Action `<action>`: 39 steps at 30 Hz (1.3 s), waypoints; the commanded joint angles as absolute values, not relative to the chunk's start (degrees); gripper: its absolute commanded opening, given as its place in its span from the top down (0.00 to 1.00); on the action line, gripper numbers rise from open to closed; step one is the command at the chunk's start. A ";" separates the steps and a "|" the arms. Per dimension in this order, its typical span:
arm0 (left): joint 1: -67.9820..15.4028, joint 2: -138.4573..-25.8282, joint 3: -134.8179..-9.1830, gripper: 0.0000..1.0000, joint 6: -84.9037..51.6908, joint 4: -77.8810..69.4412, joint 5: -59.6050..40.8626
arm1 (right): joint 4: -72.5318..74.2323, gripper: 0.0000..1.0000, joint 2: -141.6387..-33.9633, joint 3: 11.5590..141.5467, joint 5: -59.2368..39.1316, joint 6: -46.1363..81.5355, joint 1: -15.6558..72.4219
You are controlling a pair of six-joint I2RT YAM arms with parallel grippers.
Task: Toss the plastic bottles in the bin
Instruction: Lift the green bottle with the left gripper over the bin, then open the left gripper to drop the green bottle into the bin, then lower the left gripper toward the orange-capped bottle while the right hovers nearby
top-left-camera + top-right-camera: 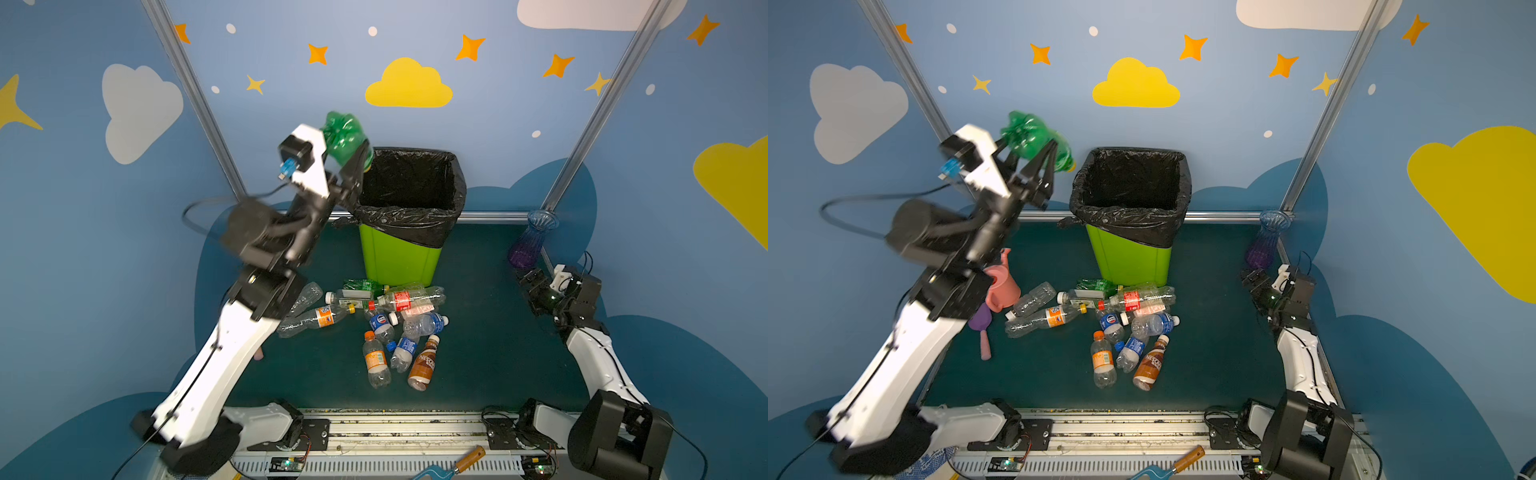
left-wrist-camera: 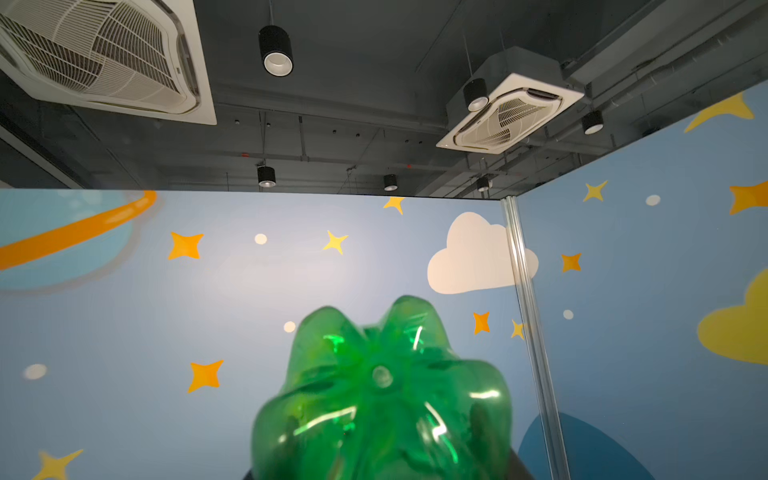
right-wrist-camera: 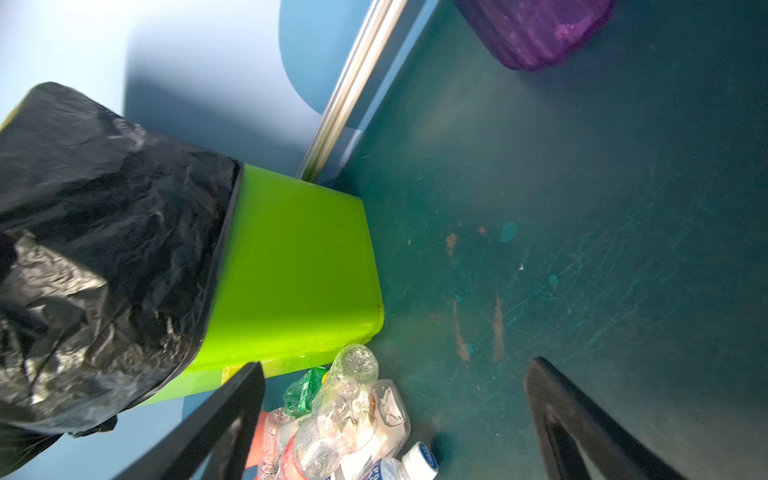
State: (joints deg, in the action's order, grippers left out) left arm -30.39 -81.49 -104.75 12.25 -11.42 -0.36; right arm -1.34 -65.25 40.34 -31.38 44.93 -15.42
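Observation:
My left gripper [image 1: 348, 154] is raised high, just left of the bin's rim, and is shut on a green plastic bottle [image 1: 344, 133]. The bottle's lobed base [image 2: 382, 399] fills the lower middle of the left wrist view and hides the jaws. The lime-green bin [image 1: 399, 262] with its black liner stands at the back middle in both top views. Several plastic bottles [image 1: 386, 320] lie piled on the mat in front of it, clear, green and brown. My right gripper [image 1: 528, 277] hovers low at the right, open and holding nothing. In its wrist view [image 3: 397, 365] the pile [image 3: 345, 415] lies beyond the jaws.
A blue-purple vase [image 1: 534, 241] stands at the back right corner near my right gripper. A pink watering can [image 1: 1000, 286] and a purple scoop [image 1: 982, 328] sit by the left arm. A trowel [image 1: 457, 463] lies on the front rail.

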 commanded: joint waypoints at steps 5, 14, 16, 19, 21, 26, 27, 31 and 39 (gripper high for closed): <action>-32.59 -91.91 -105.67 0.05 -1.90 -21.48 -1.66 | -9.40 0.03 -59.52 43.97 -31.09 43.24 -15.06; -33.20 -76.82 -94.49 0.00 2.57 -18.95 0.63 | -14.68 0.03 -55.99 41.61 -29.42 42.65 -13.24; -33.18 -72.53 -89.17 0.00 2.31 -19.12 1.96 | -14.77 0.03 -55.52 39.98 -29.30 43.18 -11.49; -33.22 -65.37 -79.60 0.00 0.75 -15.97 5.24 | -15.54 0.04 -54.42 37.04 -27.05 43.59 -6.86; -33.22 -60.57 -72.83 0.00 -1.39 -12.20 8.79 | -15.98 0.04 -53.75 35.00 -25.04 44.06 -3.34; -33.12 -50.36 -56.52 0.00 -12.48 0.64 15.09 | -16.40 0.04 -52.92 29.74 -21.49 46.48 5.36; -33.07 -48.77 -53.05 0.00 -14.86 1.84 15.87 | -16.00 0.04 -52.67 28.69 -20.83 47.01 6.93; -33.19 -40.84 -38.21 0.00 -24.91 4.84 14.90 | -12.25 0.05 -52.30 24.88 -17.97 50.74 13.61; -33.30 -29.28 -22.81 0.00 -35.92 13.34 13.56 | -5.99 0.05 -56.87 24.27 -12.28 56.56 23.22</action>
